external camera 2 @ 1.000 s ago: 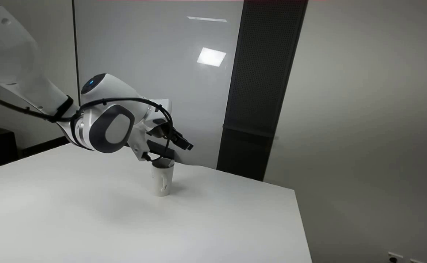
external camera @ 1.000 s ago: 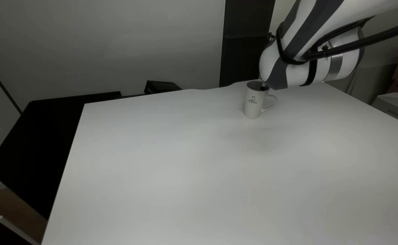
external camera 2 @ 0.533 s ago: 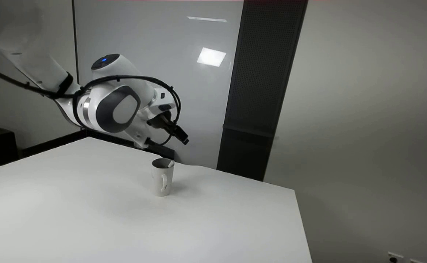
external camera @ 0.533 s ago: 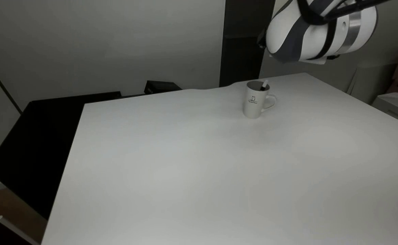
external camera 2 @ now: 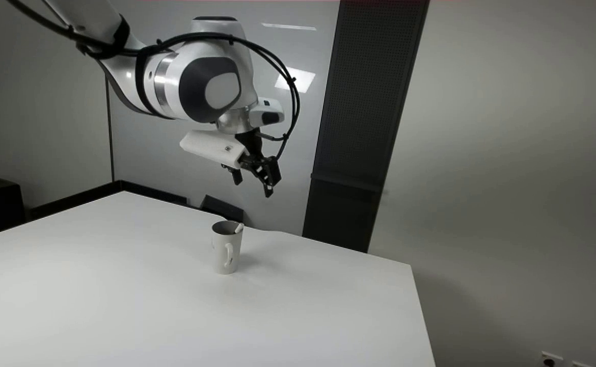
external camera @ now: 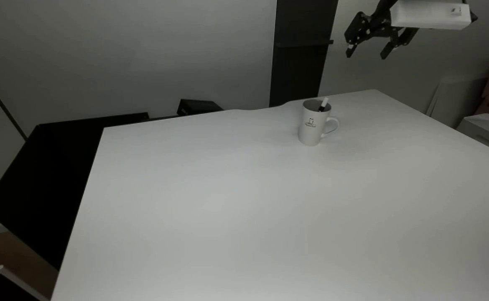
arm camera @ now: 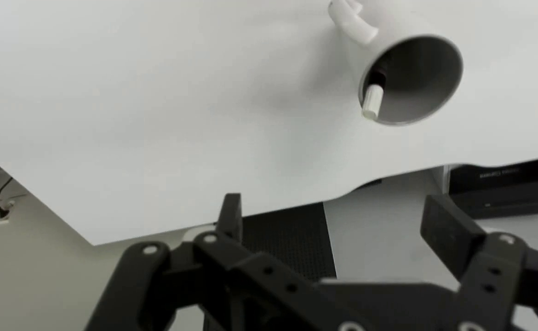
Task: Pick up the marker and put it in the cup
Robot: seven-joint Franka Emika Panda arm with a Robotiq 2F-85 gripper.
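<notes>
I have the claw (external camera: pixel 366 55) spread wide, jaws far apart with nothing between them, raised above the white mug (external camera: pixel 310 129) and well apart from it. The marker (arm camera: pixel 373 99) is inside that mug: my wrist view shows it leaning at the rim, white end up and poking just past the edge, the dark part running down into shadow, where I lose its lower end. The mug stands upright on the table (external camera: pixel 227 188). By my reading the job is done, and all that remains is to leave it be.

Were I to take hold of the marker, I'd expect it light and stiff, with a smooth round barrel that could twist in the grip. I'd pinch the exposed white end square across and draw it up along its lean, so as not to drag the mug. If that end is a cap, it might pull off. The mug looks ceramic: rigid, heavier than the marker, probably slick and liable to chip, so I'd avoid knocking its rim.
</notes>
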